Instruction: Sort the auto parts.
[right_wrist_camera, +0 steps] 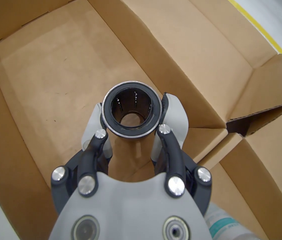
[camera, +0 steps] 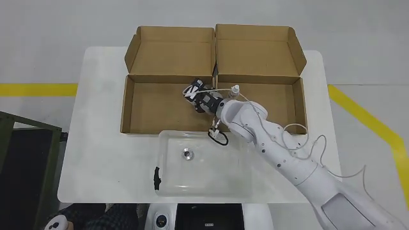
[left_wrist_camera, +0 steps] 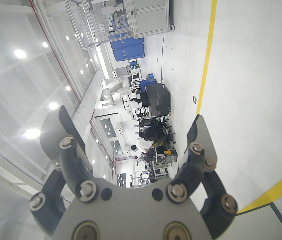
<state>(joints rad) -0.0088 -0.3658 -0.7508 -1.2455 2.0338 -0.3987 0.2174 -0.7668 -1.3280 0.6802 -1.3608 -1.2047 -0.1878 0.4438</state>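
Observation:
My right gripper (right_wrist_camera: pixel 132 112) is shut on a black cylindrical bearing (right_wrist_camera: pixel 131 131) with a metal rim, its bore facing the wrist camera. It hangs above the floor of the left cardboard box (right_wrist_camera: pixel 51 71), close to the wall shared with the right box (right_wrist_camera: pixel 268 151). From above, the right gripper (camera: pixel 197 94) is over the left box (camera: pixel 153 108), near its right side. A small round metal part (camera: pixel 187 154) lies in the clear plastic tray (camera: pixel 167 142) at the table's front. My left gripper (left_wrist_camera: pixel 131 116) is open, holds nothing, and points out into the room.
Both boxes stand side by side at the back with lids folded open; the right box (camera: pixel 275 105) holds a small white bottle. A black piece (camera: pixel 156 179) sits at the tray's left front corner. The white table (camera: pixel 96 134) is bare left of the boxes.

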